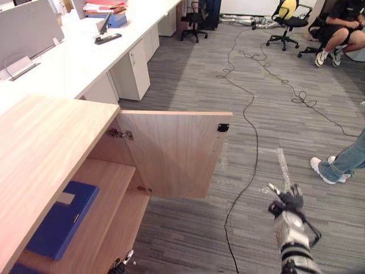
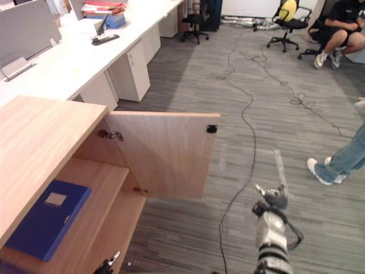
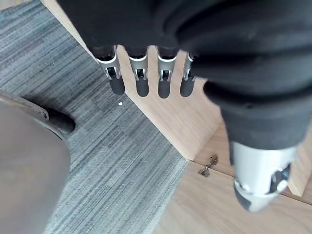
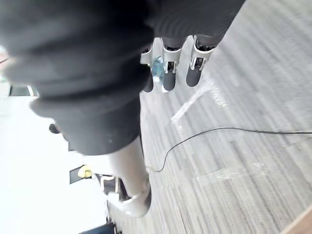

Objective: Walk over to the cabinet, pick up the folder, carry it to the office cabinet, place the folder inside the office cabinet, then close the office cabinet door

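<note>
Left eye view, folder (image 1: 60, 225) shelved, fingers (image 1: 274, 189) well away

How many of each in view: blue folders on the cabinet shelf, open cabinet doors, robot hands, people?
Blue folders: 2
Open cabinet door: 1
Robot hands: 2 (left robot hand, right robot hand)
People: 2 (seated person, standing person, legs showing)
Total: 7
</note>
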{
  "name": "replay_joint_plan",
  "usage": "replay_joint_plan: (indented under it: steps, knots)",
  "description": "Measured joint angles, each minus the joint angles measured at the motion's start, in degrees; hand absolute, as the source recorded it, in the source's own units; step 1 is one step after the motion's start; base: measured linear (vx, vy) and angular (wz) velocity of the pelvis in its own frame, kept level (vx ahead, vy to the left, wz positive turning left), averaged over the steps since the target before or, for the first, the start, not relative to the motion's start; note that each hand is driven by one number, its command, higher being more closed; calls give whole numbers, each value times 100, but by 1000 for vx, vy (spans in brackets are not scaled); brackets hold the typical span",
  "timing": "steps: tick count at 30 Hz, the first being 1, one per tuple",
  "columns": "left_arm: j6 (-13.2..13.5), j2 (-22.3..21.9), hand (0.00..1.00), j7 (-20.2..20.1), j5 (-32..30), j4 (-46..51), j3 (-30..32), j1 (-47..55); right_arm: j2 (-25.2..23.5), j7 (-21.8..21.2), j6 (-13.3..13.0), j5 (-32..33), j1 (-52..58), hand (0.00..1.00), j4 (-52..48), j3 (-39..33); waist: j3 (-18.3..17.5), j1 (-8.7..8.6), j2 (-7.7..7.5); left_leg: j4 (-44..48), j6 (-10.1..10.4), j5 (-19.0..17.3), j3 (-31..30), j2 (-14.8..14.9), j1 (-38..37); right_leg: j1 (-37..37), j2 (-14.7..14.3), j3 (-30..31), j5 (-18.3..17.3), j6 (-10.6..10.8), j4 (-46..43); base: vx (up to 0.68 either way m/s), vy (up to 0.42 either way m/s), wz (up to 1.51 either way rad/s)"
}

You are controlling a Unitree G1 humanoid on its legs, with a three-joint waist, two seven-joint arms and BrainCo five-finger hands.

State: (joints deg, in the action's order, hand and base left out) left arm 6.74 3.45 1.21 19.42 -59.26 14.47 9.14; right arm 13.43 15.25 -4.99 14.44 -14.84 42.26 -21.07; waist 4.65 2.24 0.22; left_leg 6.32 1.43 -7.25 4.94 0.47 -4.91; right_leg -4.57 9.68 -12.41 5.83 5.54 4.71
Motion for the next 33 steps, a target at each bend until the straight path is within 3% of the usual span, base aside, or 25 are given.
replay_joint_plan:
  steps: [7,10,11,13,20,33]
  knots:
    - [59,30,0,-1,528,215,-127,49,452,-215,-12,13,-1671,0,528,1015,596,122,25,348,20,127,-244,26,655,406,-27,-124,233,-132,-16,-173,-23,12]
    - [60,15,0,3,750,226,-125,144,486,-362,-23,141,-2329,0,889,1376,741,253,24,490,35,138,-278,49,936,645,-32,-151,245,-149,-125,-119,8,7]
    - [59,2,0,7,816,232,-121,165,488,-418,-21,239,-2528,0,960,1411,792,374,46,516,42,149,-293,62,1015,727,-38,-163,245,-151,-165,-57,9,9]
    - [61,-51,0,15,840,263,-106,214,488,-465,-19,261,-2747,0,1032,1469,844,415,76,522,50,165,-326,63,1078,764,-37,-198,244,-152,-174,-3,10,12]
    - [126,-186,0,51,940,371,-40,245,650,-448,84,705,-3700,0,1181,1794,1064,497,212,500,99,237,-486,99,1303,948,-53,-402,202,-188,-262,40,14,12]
    - [164,-226,0,99,1065,595,-76,236,1136,-380,141,901,-5172,0,1316,2505,1135,496,238,453,196,309,-500,295,1488,1192,-202,-440,123,-261,-365,12,8,-1]
